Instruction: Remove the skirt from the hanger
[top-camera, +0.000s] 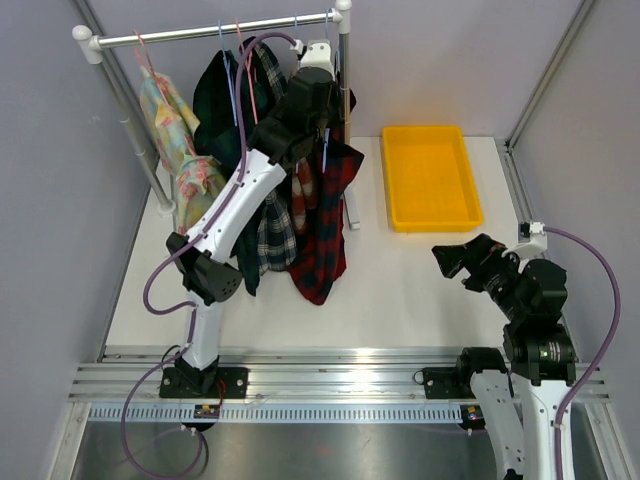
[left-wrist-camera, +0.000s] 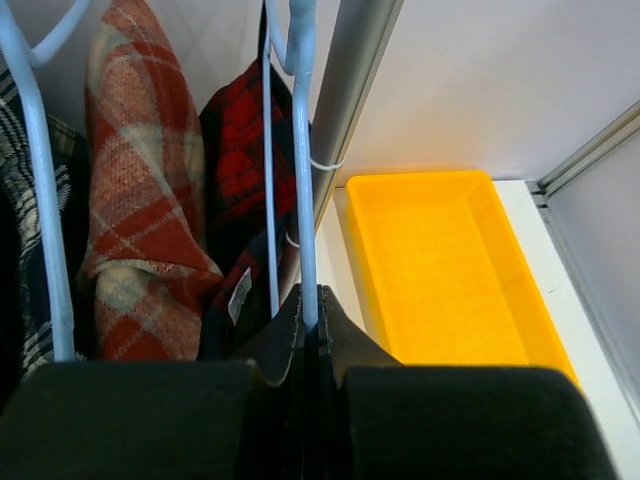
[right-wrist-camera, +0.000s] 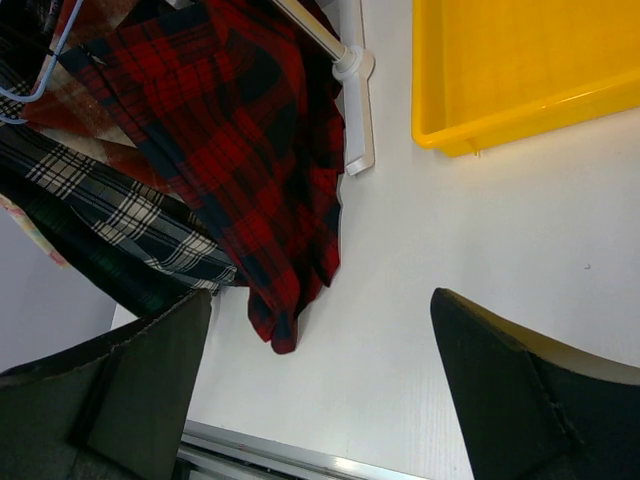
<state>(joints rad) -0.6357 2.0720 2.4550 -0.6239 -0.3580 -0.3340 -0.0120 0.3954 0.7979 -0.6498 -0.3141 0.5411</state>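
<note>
Your left gripper (left-wrist-camera: 310, 302) is pinching shut on the light blue hanger (left-wrist-camera: 303, 150), with the wire running straight down between the two fingers. That hanger is sitting at the right end of the rack rail (top-camera: 215, 30), at about 12 o'clock on the table (top-camera: 400, 290). The red-and-black plaid skirt (top-camera: 325, 230) is hanging below the left gripper, its hem draping down just above the tabletop. More plaid garments are hanging just to its 9 o'clock side. Your right gripper (right-wrist-camera: 320, 300) is hovering over the table at 4 o'clock, fingers spread wide apart and gripping nothing. The yellow bin (top-camera: 430, 175) is lying at 1 o'clock, just beside the rack post.
</note>
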